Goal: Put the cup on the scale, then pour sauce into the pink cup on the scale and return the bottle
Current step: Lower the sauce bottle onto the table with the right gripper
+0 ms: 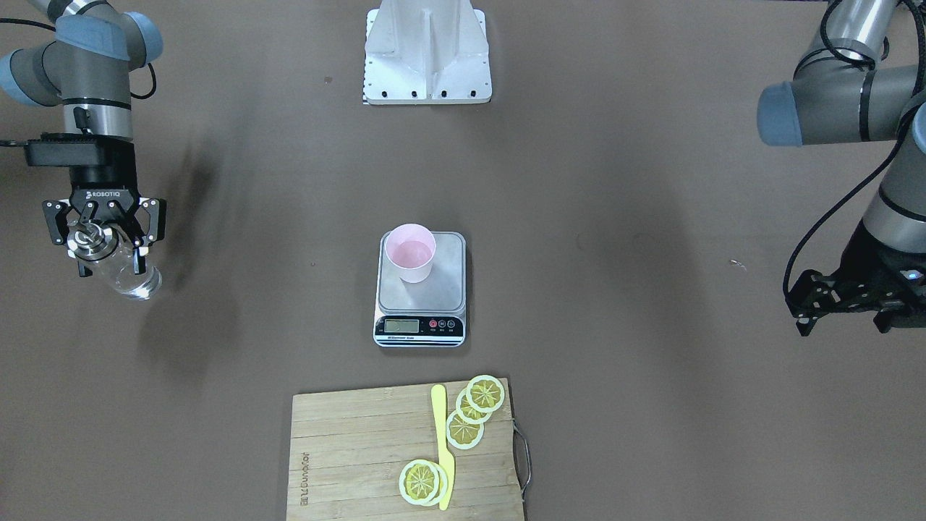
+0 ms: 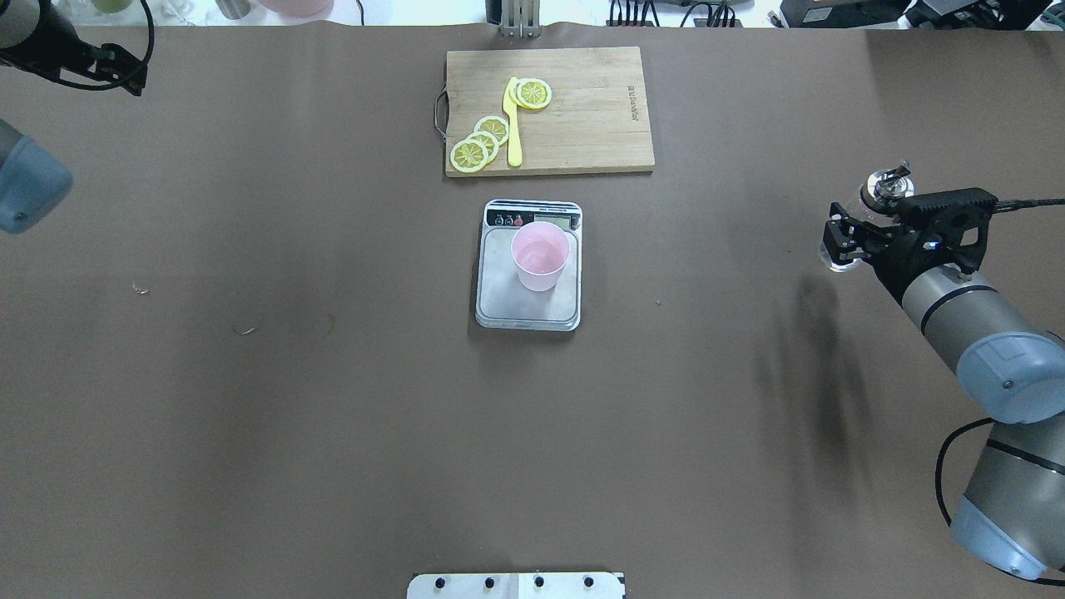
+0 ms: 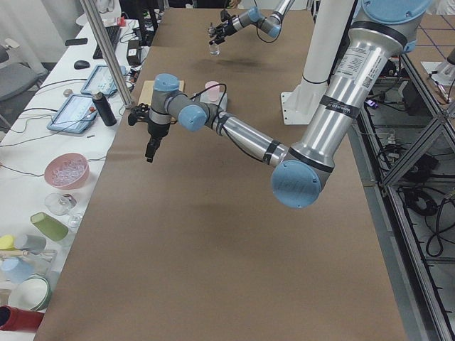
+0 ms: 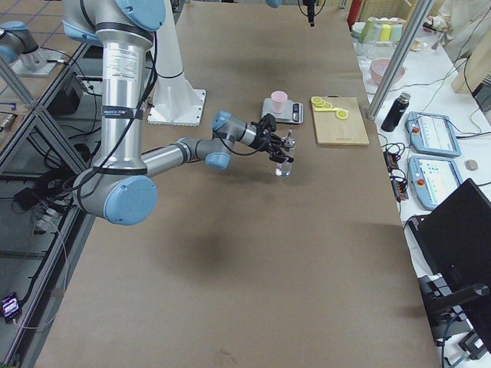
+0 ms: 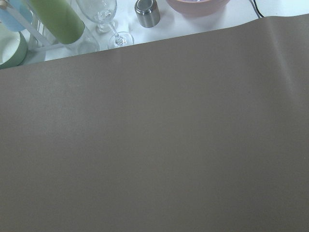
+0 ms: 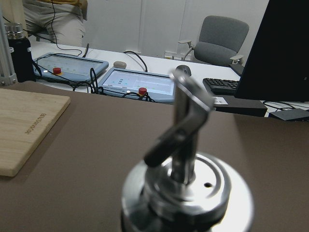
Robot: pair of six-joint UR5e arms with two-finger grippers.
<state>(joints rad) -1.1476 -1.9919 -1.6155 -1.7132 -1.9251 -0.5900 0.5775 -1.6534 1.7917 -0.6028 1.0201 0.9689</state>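
Observation:
The pale pink cup (image 1: 411, 253) stands upright just right of the middle of the scale's grey platform (image 1: 443, 289), at the table's middle; both also show in the overhead view, cup (image 2: 541, 256) and scale (image 2: 524, 309). My right gripper (image 1: 101, 242) is shut on the clear glass bottle (image 1: 134, 275), far out on my right side of the table (image 2: 836, 256). The bottle is upright; it is held clear of the table. Its metal pour-spout cap (image 6: 186, 125) fills the right wrist view. My left gripper (image 1: 845, 318) is open and empty, far to my left.
A wooden cutting board (image 1: 354, 449) with lemon slices (image 1: 474, 409) and a yellow knife (image 1: 443, 449) lies beyond the scale. The white robot base (image 1: 427, 58) is at the near table edge. Glasses and bowls (image 5: 104, 14) stand past the table's far edge.

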